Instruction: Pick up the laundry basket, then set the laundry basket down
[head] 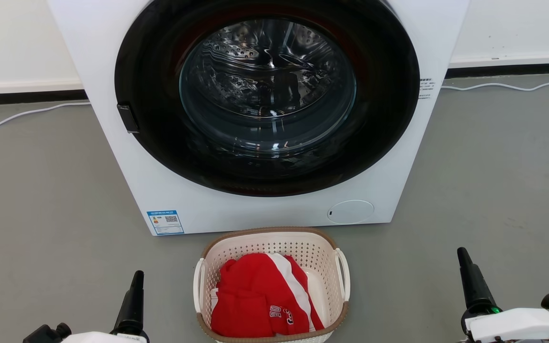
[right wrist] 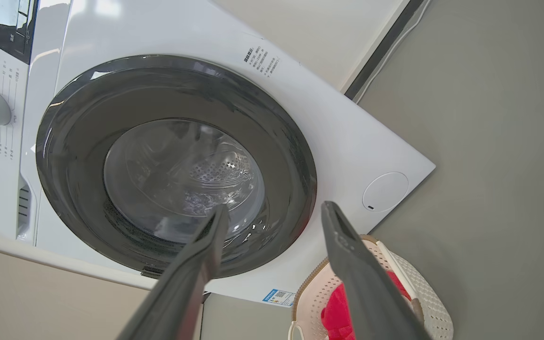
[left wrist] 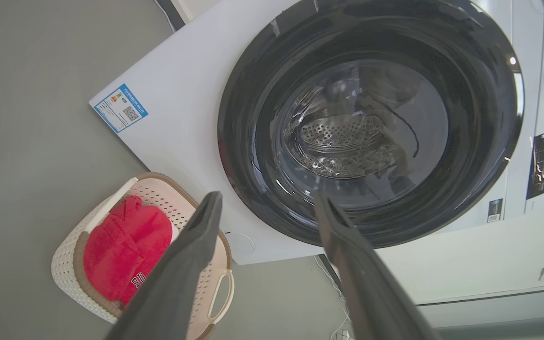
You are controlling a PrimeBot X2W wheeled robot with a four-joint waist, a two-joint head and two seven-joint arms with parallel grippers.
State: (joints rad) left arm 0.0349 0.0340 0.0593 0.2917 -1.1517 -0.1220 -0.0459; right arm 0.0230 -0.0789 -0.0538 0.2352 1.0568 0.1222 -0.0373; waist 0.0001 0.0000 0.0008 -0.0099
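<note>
laundry basket sits by the washer, perhaps touching; left claw, right claw spread wide, empty.

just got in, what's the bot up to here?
Nothing is lifted yet. The laundry basket, with red and white clothing in it, sits on the floor in front of the washing machine. The left gripper and right gripper are both open, one to each side of the basket, touching neither handle.

My head camera looks forward and down, close on the washer and the basket before it. My wrist cameras face the washer from either side, tilted; all three share both.
</note>
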